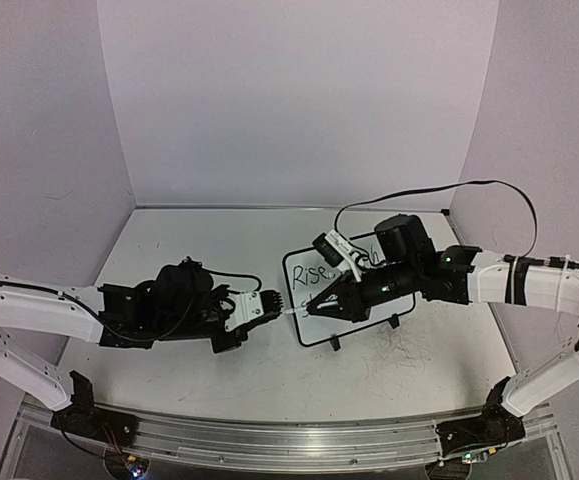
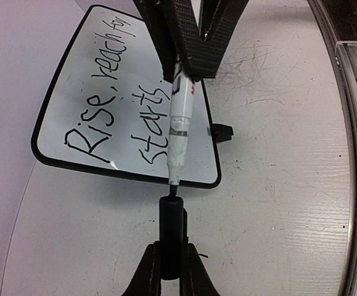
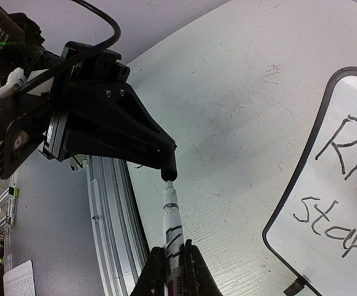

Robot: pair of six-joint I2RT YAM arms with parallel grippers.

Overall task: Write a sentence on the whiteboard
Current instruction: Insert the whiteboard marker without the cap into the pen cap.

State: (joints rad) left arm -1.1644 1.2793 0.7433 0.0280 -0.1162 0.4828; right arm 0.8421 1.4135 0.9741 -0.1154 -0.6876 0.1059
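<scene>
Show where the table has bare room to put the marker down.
Bare: the table between the back wall and the left arm, and the strip between the whiteboard and the rail. Crowded: the whiteboard's left edge, where marker, cap, left fingers and right fingers meet.

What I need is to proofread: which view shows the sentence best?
Left wrist view: the sentence reads whole, both lines. The top view shows only a tiny "Rise" beside the right arm; the right wrist view crops it at its edge.

Whiteboard (image 2: 73,92) on table (image 1: 169,240); at its left edge, marker (image 2: 179,132) in right gripper (image 3: 173,253) meets cap (image 2: 171,228) in left gripper (image 2: 171,256).
</scene>
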